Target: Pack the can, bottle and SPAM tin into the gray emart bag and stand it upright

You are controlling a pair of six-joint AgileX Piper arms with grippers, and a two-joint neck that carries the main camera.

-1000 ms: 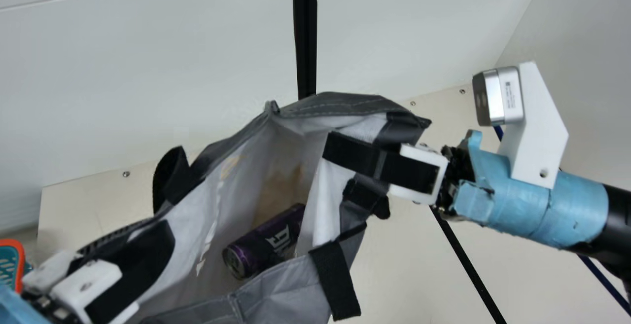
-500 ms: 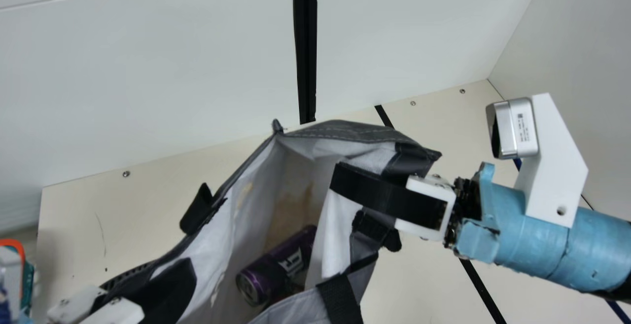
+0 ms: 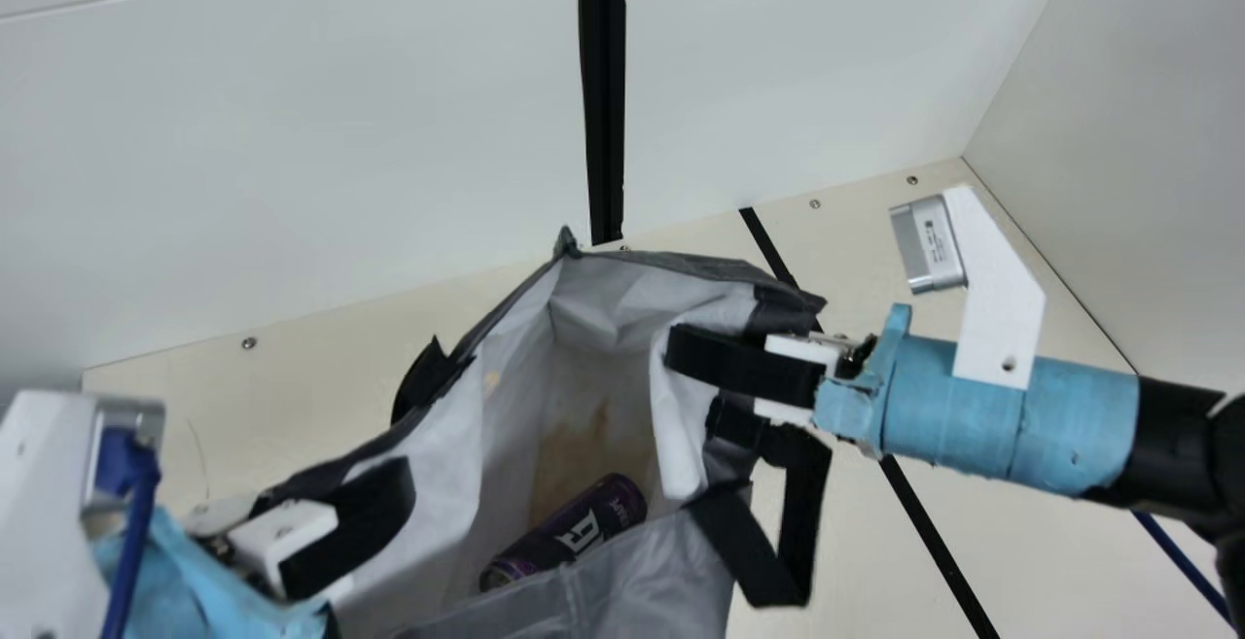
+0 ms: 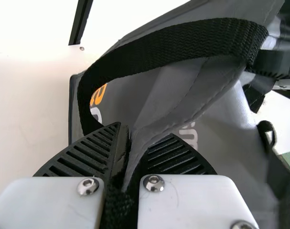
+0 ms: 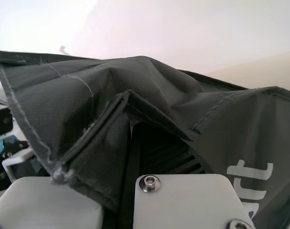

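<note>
Two grippers carry the load at this moment. In the main view the gray emart bag [image 3: 632, 576] gapes toward the camera over the tabletop [image 3: 321, 367], its mouth stretched roughly between 8 and 2 o'clock, with one rim corner peaked at 12. The left gripper [image 4: 145, 130] is at 8 o'clock of the mouth, fingers clamped on the bag's edge and strap. The right gripper [image 3: 681, 352] is at 2 o'clock, fingers pinching a fold of the rim by my reading. A black handle loop [image 3: 805, 522] hangs at 4 o'clock.

Progress: the can [image 3: 584, 532] is packed, lying on its side inside the bag, at 6 o'clock of the mouth. Whether the bottle and the SPAM tin are in cannot be confirmed; part of the interior is masked by the near wall. Outstanding, in my judgement: setting the bag down upright and letting go. Whether its base bears on the tabletop cannot be told.

Orientation: the can's long axis runs from 8 to 2 o'clock, one metal end toward 8. The bag's walls are slack and creased. Risk noted: with uneven lifting at the two grips, the can could roll and tip the bag.
</note>
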